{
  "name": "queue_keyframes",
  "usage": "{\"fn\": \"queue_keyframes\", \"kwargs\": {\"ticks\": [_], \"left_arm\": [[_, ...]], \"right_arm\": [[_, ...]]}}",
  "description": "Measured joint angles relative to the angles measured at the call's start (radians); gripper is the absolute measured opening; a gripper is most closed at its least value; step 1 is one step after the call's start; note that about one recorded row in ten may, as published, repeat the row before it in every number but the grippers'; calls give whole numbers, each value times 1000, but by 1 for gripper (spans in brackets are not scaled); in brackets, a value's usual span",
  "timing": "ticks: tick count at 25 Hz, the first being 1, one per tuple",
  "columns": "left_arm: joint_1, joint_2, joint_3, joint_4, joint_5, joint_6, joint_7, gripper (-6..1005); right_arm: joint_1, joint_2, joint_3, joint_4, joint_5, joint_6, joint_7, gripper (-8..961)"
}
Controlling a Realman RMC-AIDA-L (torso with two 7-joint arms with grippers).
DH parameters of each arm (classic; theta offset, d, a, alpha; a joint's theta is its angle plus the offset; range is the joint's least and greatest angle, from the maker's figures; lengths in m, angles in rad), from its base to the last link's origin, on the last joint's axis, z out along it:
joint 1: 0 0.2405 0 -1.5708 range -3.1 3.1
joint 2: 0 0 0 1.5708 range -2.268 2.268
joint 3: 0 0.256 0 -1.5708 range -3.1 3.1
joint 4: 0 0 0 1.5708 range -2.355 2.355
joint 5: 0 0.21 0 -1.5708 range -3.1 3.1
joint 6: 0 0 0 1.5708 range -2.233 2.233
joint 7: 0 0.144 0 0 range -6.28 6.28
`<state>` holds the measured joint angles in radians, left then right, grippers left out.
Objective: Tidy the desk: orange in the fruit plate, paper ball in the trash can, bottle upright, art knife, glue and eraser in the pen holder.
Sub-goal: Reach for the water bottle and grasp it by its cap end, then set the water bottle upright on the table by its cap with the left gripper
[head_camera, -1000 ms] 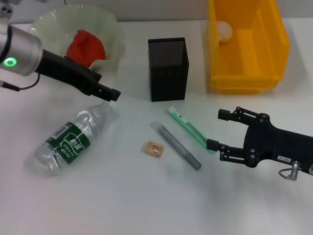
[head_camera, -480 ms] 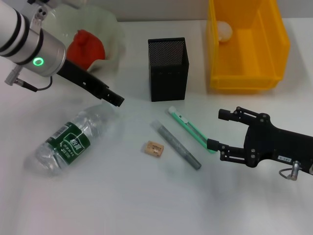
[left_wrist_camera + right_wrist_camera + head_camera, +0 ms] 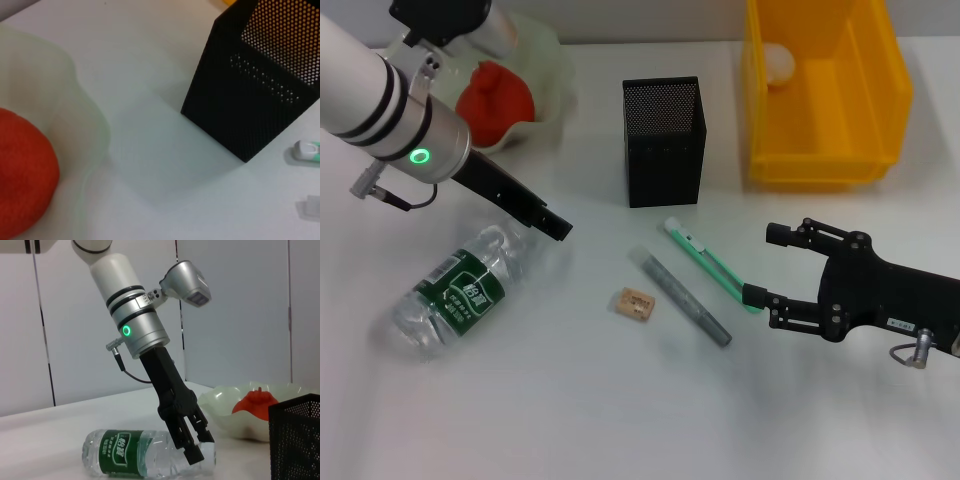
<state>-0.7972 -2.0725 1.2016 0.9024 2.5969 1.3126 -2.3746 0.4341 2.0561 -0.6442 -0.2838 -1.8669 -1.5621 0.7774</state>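
The orange lies in the pale fruit plate at the back left. The paper ball sits in the yellow bin. Lying on its side at the front left is the clear bottle, green label up. My left gripper hangs open just above its cap end, also seen as the left gripper over the bottle. Eraser, grey glue stick and green art knife lie before the black mesh pen holder. My right gripper rests open at the knife's near end.
The left wrist view shows the orange, the plate rim and the pen holder. Bare white table spreads along the front edge and between the bottle and the eraser.
My left arm has swung further in over the plate, and its gripper tip has dropped toward the bottle's cap end. The right arm and the objects have stayed put.
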Motion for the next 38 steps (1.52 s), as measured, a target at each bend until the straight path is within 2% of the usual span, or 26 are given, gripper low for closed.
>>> {"fn": "queue_keyframes", "kwargs": {"ticks": [9, 17, 24, 29, 32, 34, 38], "left_arm": [[-1, 0, 67, -26, 1, -41, -1, 807], [0, 0, 96, -34, 3, -63, -1, 530], [-1, 0, 97, -34, 9, -67, 5, 478], [24, 0, 87, 27, -7, -68, 26, 449], [68, 5, 76, 102, -80, -56, 73, 449], [68, 5, 76, 102, -80, -56, 73, 449], [119, 6, 11, 192, -169, -18, 156, 448]], "right_arm": [[0, 2, 0, 0, -1, -1, 0, 799], [0, 2, 0, 0, -2, -7, -1, 799], [0, 2, 0, 0, -2, -8, -1, 799], [-2, 2, 0, 0, -2, -9, -1, 800], [-2, 3, 0, 0, -2, -10, 0, 800], [-2, 3, 0, 0, -2, -11, 1, 800], [0, 5, -3, 0, -2, -11, 2, 799]]}}
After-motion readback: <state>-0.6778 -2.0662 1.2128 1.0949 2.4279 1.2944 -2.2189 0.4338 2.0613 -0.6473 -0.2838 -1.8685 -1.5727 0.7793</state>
